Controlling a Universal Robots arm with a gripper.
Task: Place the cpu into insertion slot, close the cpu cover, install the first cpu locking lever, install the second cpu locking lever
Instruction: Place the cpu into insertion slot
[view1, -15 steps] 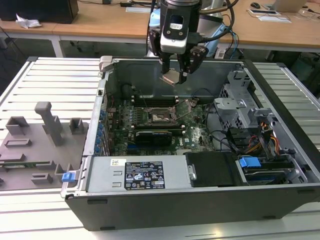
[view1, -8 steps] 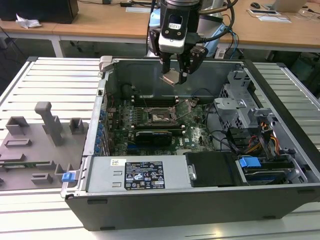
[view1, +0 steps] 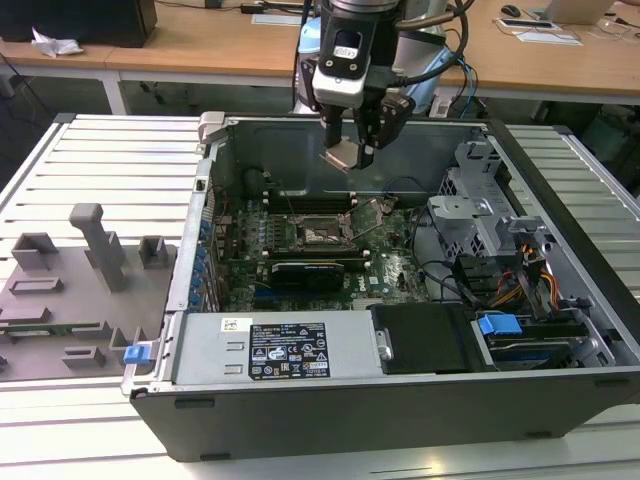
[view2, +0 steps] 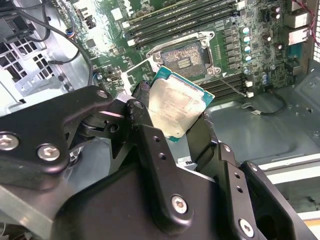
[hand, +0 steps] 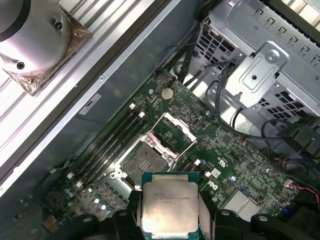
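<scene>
End effector (view1: 352, 150) pinching cpu (hand: 169, 205) by opposite edges, chip tilted, held in air inside case. Below end effector, apart from chip: insertion slot (hand: 144, 159) uncovered on green motherboard (view1: 395, 262); cpu cover (hand: 173, 129) swung open just beside slot.

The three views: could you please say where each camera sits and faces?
Exterior view: off the arm, above the open computer case, looking down into it; the gripper holds the cpu.
First wrist view: on the wrist, looking down past the cpu at the insertion slot; gripper shows.
Second wrist view: on the wrist, looking obliquely along the gripper links at the cpu.
All three share cpu and insertion slot.
</scene>
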